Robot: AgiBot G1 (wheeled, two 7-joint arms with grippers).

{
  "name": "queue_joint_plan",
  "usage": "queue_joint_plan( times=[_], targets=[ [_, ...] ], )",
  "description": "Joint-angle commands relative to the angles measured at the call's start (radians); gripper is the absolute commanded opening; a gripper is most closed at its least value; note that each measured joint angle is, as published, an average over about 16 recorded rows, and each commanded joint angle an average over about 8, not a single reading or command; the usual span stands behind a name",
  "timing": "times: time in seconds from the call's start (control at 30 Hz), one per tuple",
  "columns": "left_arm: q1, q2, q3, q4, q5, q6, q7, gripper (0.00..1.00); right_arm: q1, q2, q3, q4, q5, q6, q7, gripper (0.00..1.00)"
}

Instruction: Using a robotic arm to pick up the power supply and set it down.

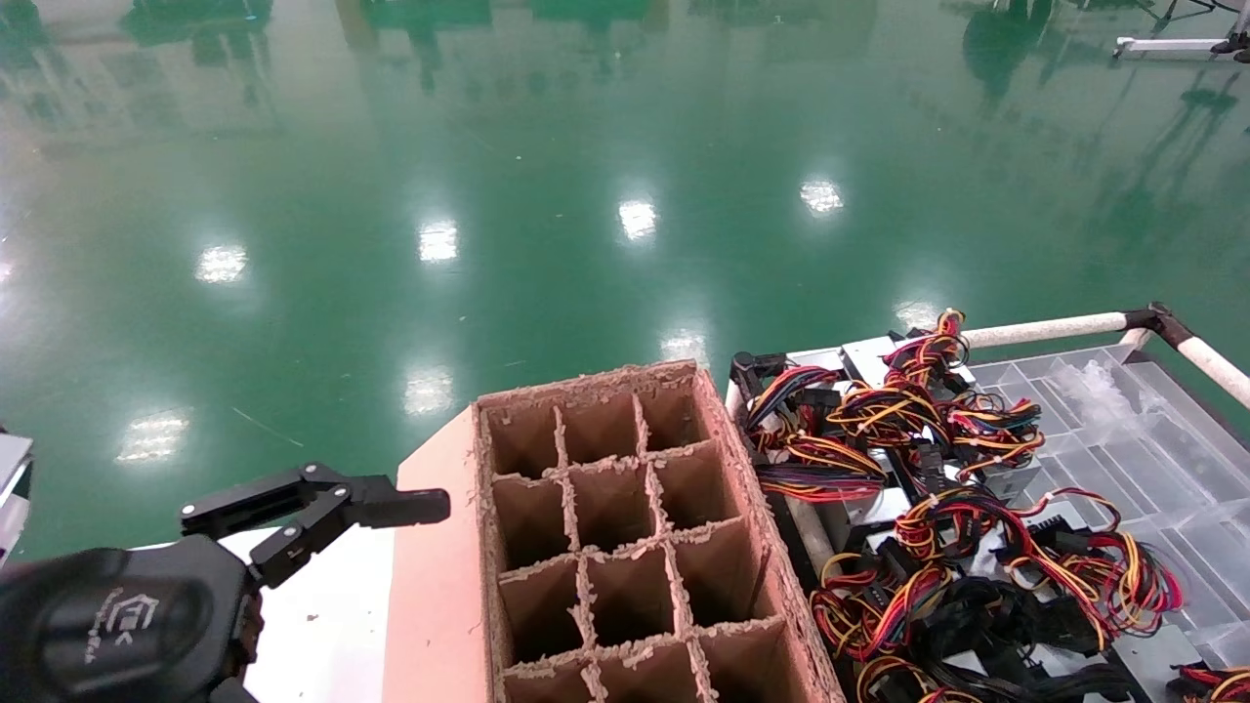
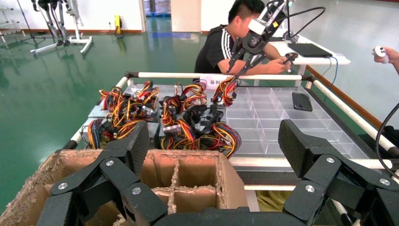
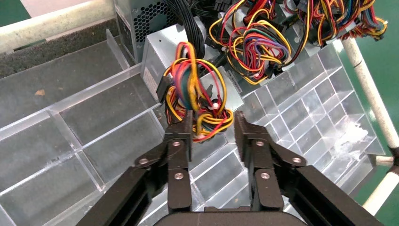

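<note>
Several power supplies with red, yellow and black wire looms (image 1: 908,459) lie heaped in a clear compartment tray (image 1: 1152,439). In the right wrist view my right gripper (image 3: 212,123) is opening around the wire bundle (image 3: 197,108) of one grey power supply (image 3: 162,52), which sits in the tray below. The left wrist view shows that robotic arm (image 2: 256,37) reaching down from above to the raised bundle (image 2: 226,89). It is out of the head view. My left gripper (image 1: 391,508) hangs open and empty at the near left, beside a cardboard divider box (image 1: 605,527).
The cardboard box (image 2: 188,174) has several open cells and stands between my left gripper (image 2: 214,141) and the tray. White padded rails (image 1: 1045,329) frame the tray. A person (image 2: 226,42) sits at a table beyond it. Green floor lies ahead.
</note>
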Motion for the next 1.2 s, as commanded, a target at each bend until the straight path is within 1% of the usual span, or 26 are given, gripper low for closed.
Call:
queue_joint_plan(
  times=[0.03,0.1,0.17,0.3,0.4,0.5,0.63,1.2],
  targets=[
    [0.000,0.000,0.000,0.000,0.000,0.000,0.000,1.00,0.001,-0.001,0.002,-0.001,0.000,-0.004,0.000,1.00],
    [0.000,0.000,0.000,0.000,0.000,0.000,0.000,1.00,-0.004,-0.004,-0.003,-0.002,0.051,-0.016,0.027,1.00],
    [0.000,0.000,0.000,0.000,0.000,0.000,0.000,1.00,-0.014,-0.007,-0.011,-0.004,0.125,-0.026,0.068,1.00],
    [0.000,0.000,0.000,0.000,0.000,0.000,0.000,1.00,-0.036,-0.009,-0.029,-0.009,0.248,-0.030,0.143,1.00],
    [0.000,0.000,0.000,0.000,0.000,0.000,0.000,1.00,-0.046,-0.011,-0.037,-0.016,0.299,-0.029,0.176,1.00],
    [0.000,0.000,0.000,0.001,0.000,0.000,0.000,1.00,-0.052,-0.018,-0.039,-0.017,0.325,-0.027,0.198,1.00],
    [0.000,0.000,0.000,0.001,0.000,0.000,0.000,1.00,-0.057,-0.040,-0.031,0.004,0.335,-0.022,0.217,1.00],
    [0.000,0.000,0.000,0.001,0.000,0.000,0.001,1.00,-0.077,-0.188,0.035,0.162,0.338,0.006,0.347,1.00]
  ],
)
